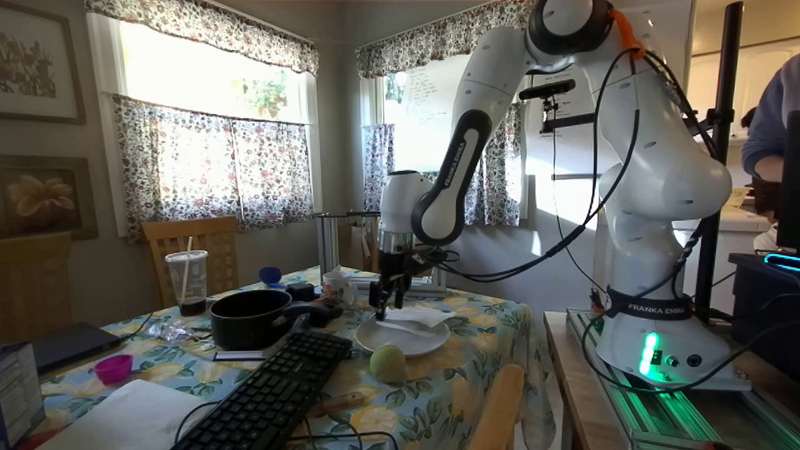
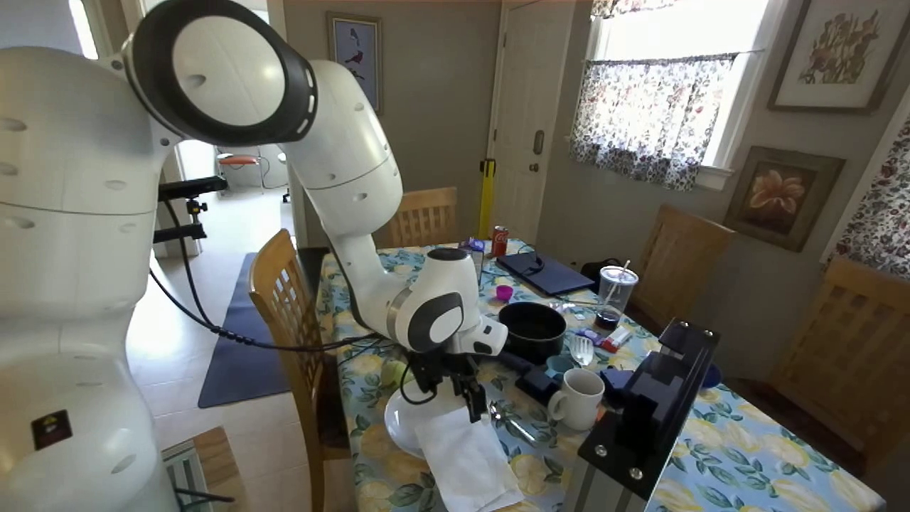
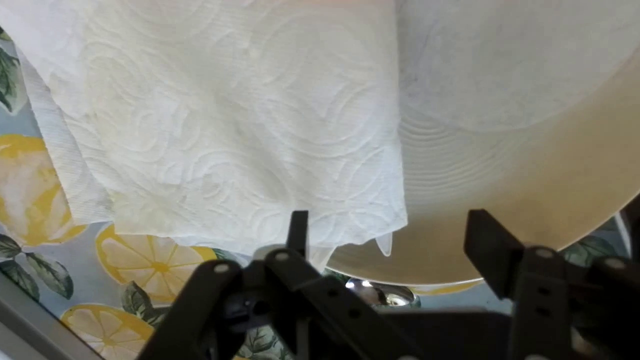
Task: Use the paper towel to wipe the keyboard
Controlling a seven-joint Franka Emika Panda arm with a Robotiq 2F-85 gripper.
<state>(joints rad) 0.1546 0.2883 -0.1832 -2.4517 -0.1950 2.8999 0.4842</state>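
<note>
Though in wrist view only, swirls on paper towel (image 3: 240, 130).

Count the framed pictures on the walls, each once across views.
3: a bird picture, left of the white door in an exterior view; and, in both exterior views, a floral print with a large-flower print below it. The arm may hide others.

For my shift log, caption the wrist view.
Open black fingers near the paper towel, which overlaps the white plate.

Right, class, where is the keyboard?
In an exterior view, the keyboard runs diagonally from the bottom edge, left of centre, between a white sheet and a round pale-green object.
</note>
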